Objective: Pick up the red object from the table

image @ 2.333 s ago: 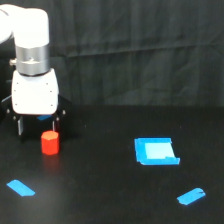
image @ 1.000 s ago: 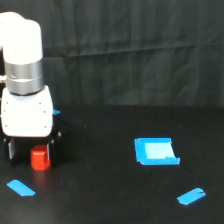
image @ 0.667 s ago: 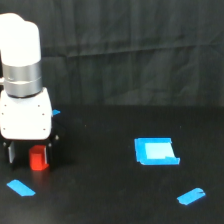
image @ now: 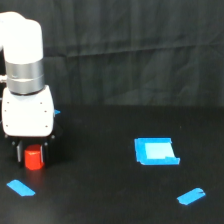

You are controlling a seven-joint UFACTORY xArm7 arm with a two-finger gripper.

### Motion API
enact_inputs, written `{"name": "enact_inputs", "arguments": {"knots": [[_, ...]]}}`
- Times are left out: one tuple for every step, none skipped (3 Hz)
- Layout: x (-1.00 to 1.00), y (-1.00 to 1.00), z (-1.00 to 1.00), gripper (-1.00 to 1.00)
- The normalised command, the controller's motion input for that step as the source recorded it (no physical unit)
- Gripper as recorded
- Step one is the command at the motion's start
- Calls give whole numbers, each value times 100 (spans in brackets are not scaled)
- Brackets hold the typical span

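The red object (image: 34,158) is a small red-orange cylinder at the exterior view's left, low over the black table (image: 100,190). It sits between the two dark fingers of my gripper (image: 33,152), under the white wrist block. The jaws stand close to its sides but are not yet shut on it. I cannot tell whether its base touches the table. The fingertips are dark against the black surface and hard to make out.
A blue square patch (image: 156,151) lies at mid-right. Blue tape strips lie at the front left (image: 21,187) and front right (image: 191,196), and a small blue bit (image: 56,112) shows behind the wrist. A black cloth backdrop hangs behind.
The gripper and the red object have moved together toward the exterior view's left and lower in the picture. In the last half second the red object shifted slightly further left, while the gripper moved slightly right.
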Motion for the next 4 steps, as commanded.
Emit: {"name": "enact_inputs", "arguments": {"knots": [[-14,-11,17,-100],[-9,3,28,-99],[-15,31,12,-100],[-14,21,-12,-100]]}}
